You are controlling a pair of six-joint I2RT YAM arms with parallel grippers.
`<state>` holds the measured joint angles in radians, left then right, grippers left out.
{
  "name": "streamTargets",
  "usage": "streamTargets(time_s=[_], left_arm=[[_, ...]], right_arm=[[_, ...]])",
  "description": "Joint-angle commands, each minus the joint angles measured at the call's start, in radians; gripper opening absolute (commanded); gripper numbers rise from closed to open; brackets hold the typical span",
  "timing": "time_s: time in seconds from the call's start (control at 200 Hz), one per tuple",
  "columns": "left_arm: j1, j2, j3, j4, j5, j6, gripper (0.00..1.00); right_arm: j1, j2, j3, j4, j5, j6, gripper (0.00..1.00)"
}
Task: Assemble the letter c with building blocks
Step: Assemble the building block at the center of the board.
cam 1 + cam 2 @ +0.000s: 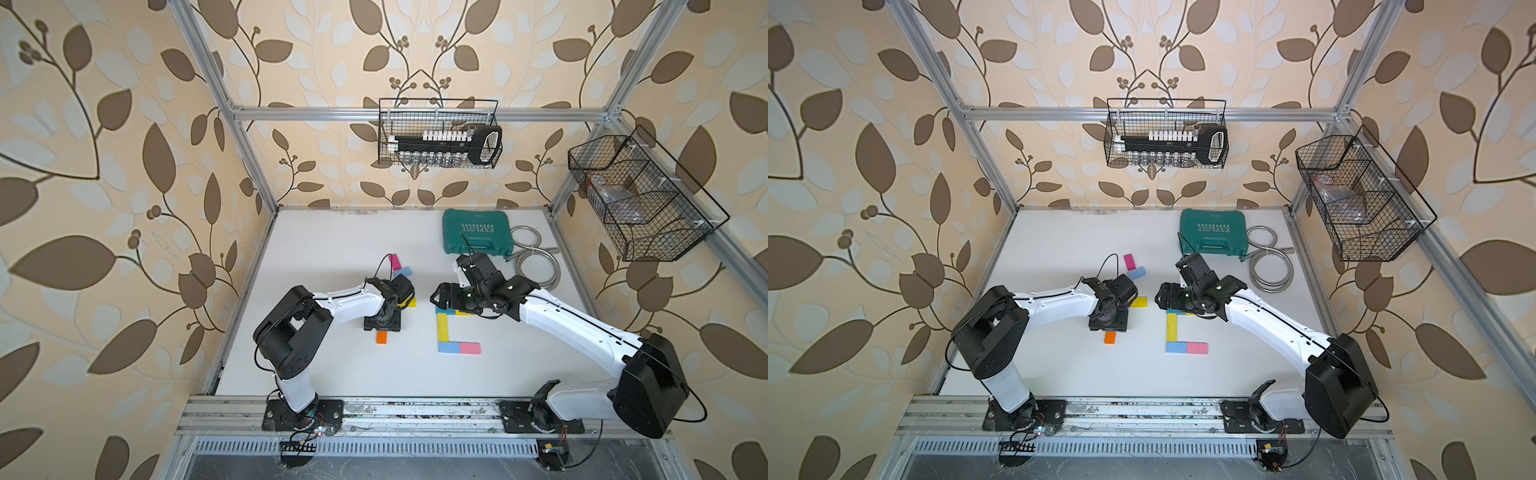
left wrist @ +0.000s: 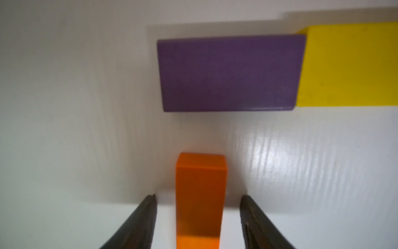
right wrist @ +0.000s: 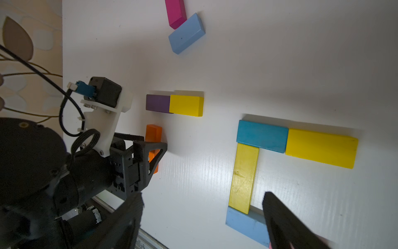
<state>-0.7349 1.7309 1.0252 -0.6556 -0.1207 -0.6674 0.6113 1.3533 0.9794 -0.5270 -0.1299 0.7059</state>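
Note:
An orange block (image 2: 200,200) rests on the white table between my left gripper's (image 2: 198,196) open fingers, with a gap on each side; in a top view it (image 1: 382,337) pokes out below that gripper. Beyond it lie a purple block (image 2: 228,73) and a yellow block (image 2: 349,64), end to end. A partial C lies mid-table: teal block (image 3: 261,135), long yellow block (image 3: 321,147), yellow bar (image 3: 244,176), light blue block (image 3: 243,224) and pink block (image 1: 470,348). My right gripper (image 3: 202,198) hangs open and empty over the C's far end. A magenta block (image 3: 175,13) and another light blue block (image 3: 186,33) lie further back.
A green tool case (image 1: 476,231) and a coiled metal hose (image 1: 536,257) sit at the back right of the table. Wire baskets hang on the back frame (image 1: 440,133) and the right frame (image 1: 640,199). A metal rail (image 1: 415,409) runs along the front.

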Motion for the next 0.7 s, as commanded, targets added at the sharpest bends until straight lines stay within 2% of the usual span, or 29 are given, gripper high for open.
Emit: streamTargets(time_s=[0.0,0.175,0.285,0.465,0.575,0.695], left_arm=[[-0.012,-0.058,0.015,-0.062,-0.046,-0.005,0.73],[-0.014,-0.212,0.002,-0.137,0.001,-0.009,0.83],[-0.015,-0.337,-0.042,-0.157,0.112,-0.046,0.84],[-0.049,-0.496,-0.163,-0.102,0.261,-0.18,0.87],[-0.082,-0.54,-0.243,-0.009,0.308,-0.283,0.87],[-0.111,-0.516,-0.29,0.067,0.307,-0.332,0.88]], right_arm=[[0.001,-0.026,0.011,-0.021,0.016,0.0,0.86],[0.002,-0.046,0.006,-0.037,0.024,-0.002,0.86],[0.002,-0.052,-0.002,-0.037,0.026,-0.001,0.86],[-0.001,-0.059,0.003,-0.043,0.033,0.001,0.86],[-0.009,-0.063,0.017,-0.058,0.038,0.004,0.86],[-0.021,-0.07,0.022,-0.067,0.038,0.006,0.86]])
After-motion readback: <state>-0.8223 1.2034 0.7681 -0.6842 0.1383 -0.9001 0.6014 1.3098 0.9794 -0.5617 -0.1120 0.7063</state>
